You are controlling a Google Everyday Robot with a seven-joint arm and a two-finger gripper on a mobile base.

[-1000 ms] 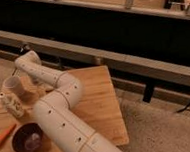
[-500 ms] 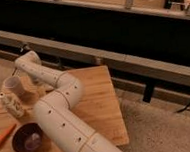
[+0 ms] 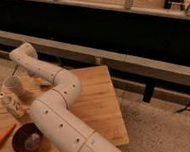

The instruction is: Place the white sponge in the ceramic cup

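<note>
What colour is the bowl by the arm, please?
Dark purple bowl, camera view; gripper hidden behind the wrist, near the cup.

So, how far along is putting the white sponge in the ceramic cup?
Done: nothing visible; the ceramic cup stands on the wooden table with no sponge showing in it. In hand: the arm reaches beyond the cup to the table's back left; its gripper is shut, hidden behind the wrist. The white sponge is hidden, so a grip is unconfirmed. Left: bringing the sponge over the cup, releasing it.
</note>
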